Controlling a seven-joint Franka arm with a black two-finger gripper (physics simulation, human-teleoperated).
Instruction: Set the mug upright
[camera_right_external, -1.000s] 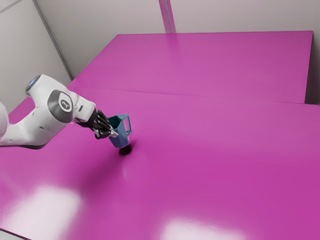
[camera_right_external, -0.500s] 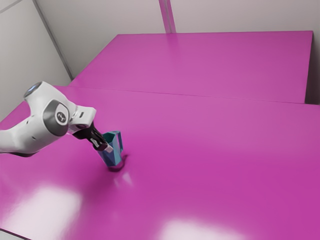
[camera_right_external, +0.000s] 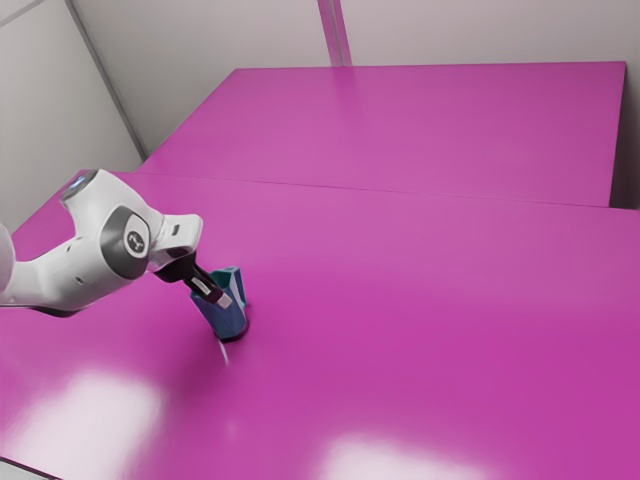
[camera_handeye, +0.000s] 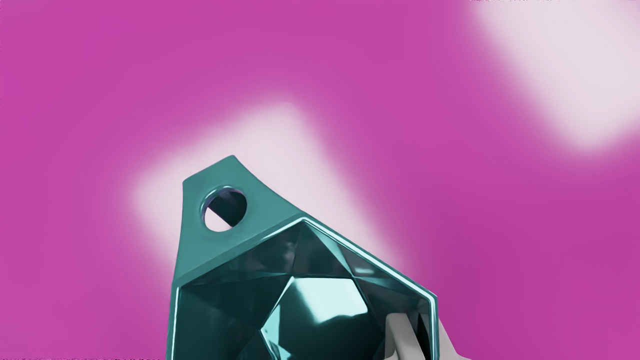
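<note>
Gripper (camera_right_external: 221, 299) is pinched on one wall of the mug (camera_right_external: 224, 319), fingers (camera_handeye: 398, 330) nearly together — one inside, one outside. Off-centre hold, so it could swivel if the base catches. Mug's mouth-up with some lean, low over the table (camera_right_external: 430, 300) — can't tell if it's touching. Release at that lean could rock or tip it. In the mug: one fingertip, faceted floor (camera_handeye: 320, 337), bright reflection (camera_handeye: 332, 295).
</note>
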